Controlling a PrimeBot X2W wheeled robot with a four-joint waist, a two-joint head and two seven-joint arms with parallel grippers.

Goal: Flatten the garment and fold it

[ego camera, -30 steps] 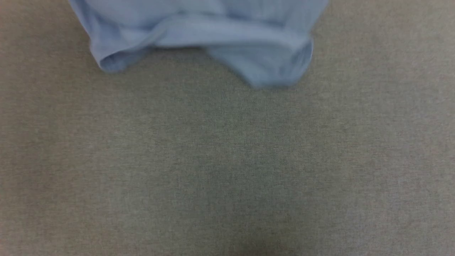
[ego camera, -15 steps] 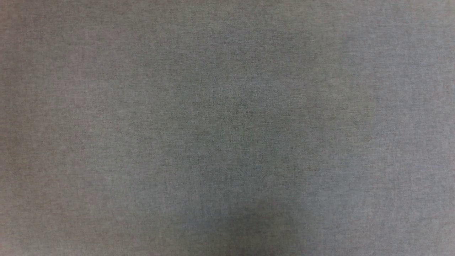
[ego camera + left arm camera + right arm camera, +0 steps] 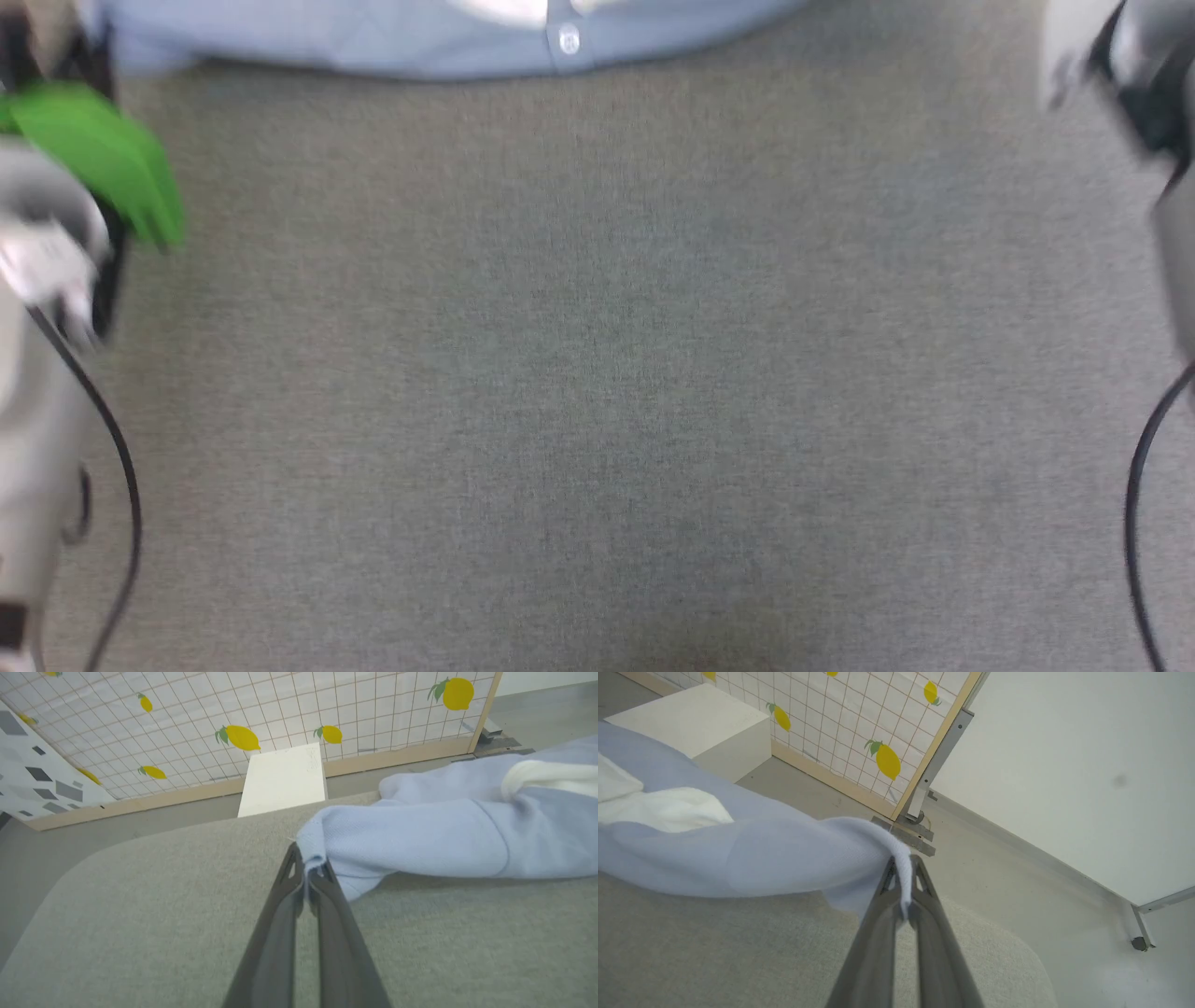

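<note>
Cloth like this shirt [image 3: 373,42] looks light, soft and limp: a thin blue knit that sags between holds and will bunch wherever it goes slack. It hangs across the far part of the table [image 3: 597,373], strung sideways between the two claws, with its white collar [image 3: 546,772] and button [image 3: 569,40] about midway along the table's width. The left claw [image 3: 308,870] is pressed together on a corner of fabric toward the table's left side. The right claw [image 3: 903,877] pinches a matching edge toward the table's right side. At both pinches the cloth seems lifted well clear of the table. Such knit stretches, so I judge that an even pull from both sides would smooth it, while a hard tug might drag it out of shape or slip it from a pinch. Hemmed edges, as at shoulders or sleeve ends, seem the best places to grip, since doubled fabric gives more to bite on.
</note>
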